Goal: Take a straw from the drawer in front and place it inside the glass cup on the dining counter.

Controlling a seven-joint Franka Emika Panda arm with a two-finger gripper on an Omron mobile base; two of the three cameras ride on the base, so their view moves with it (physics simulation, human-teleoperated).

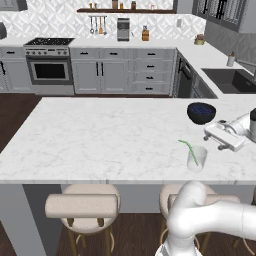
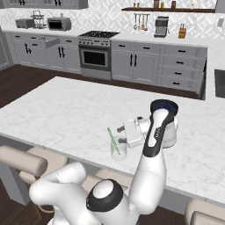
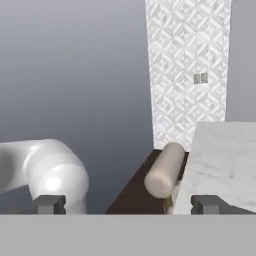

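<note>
- The straw (image 1: 189, 148) stands in the glass cup (image 1: 196, 158) and leans to the left — its bent top pokes out over the rim.
- The cup sits near the front edge of the dining counter (image 1: 100, 135).
- The gripper (image 3: 127, 204) is just right of the cup, lying flat, fingers spread wide and holding nothing.
- The job looks done, so the hand must back away to the right without knocking the cup.
- A dark bowl (image 1: 201, 112) sits close behind — a stool (image 1: 85, 206) waits below.
</note>
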